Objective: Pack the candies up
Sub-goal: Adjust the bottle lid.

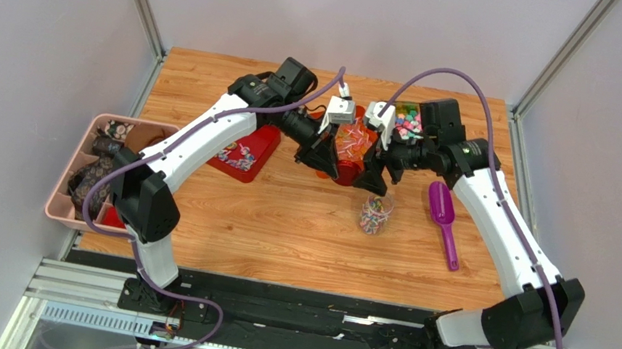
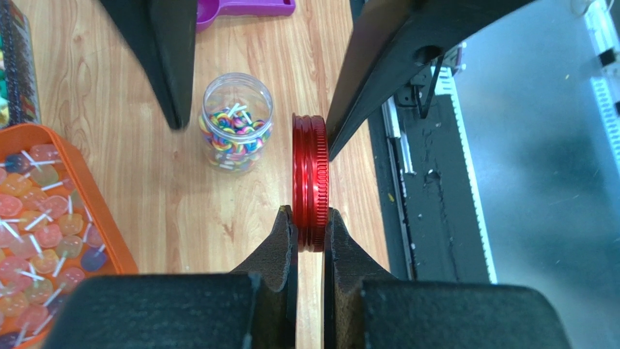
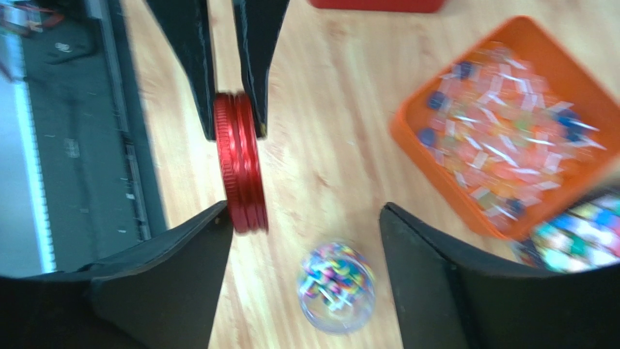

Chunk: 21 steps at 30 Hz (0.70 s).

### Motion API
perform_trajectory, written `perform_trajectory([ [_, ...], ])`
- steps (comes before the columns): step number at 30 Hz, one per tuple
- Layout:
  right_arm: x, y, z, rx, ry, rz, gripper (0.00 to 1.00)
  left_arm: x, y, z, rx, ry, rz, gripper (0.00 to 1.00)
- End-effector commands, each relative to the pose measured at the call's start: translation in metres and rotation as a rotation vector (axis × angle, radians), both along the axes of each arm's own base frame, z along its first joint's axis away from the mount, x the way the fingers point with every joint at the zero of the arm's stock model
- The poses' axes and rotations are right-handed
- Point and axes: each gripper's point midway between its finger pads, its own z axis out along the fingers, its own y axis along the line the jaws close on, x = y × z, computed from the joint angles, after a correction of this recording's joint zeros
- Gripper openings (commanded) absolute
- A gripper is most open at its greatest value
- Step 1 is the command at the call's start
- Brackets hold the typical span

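Candies [image 2: 234, 134] sit in clear jar [image 2: 236, 123], no cap on it, ahead and to the left of left gripper [image 2: 310, 213]. More loose ones lie in orange tray [image 2: 78, 187], further left of that gripper. Left gripper is clenched on red lid [image 2: 311, 174], which stands on edge, pinched across its two flat faces. Right gripper [image 3: 304, 211] faces it with jaws spread wide, holding nothing. One of its fingers is right against the lid, contact not certain, and the jar is below the gap between them. Purple scoop [image 1: 447, 217] lies right of right gripper, untouched.

Handling, my guess: candies are light, small and hard on short bare sticks, so they scatter easily. Pinch singles by the stick; take bulk with the scoop. Jar looks light and may tip if bumped.
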Motion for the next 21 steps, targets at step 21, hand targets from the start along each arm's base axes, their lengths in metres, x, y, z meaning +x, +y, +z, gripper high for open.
perform_trajectory([
  [21, 0.028, -0.016, 0.027, -0.325, -0.602, -0.231, 1.00, 0.032, -0.039, 0.026, -0.130, 0.588, 0.105, 0.00],
])
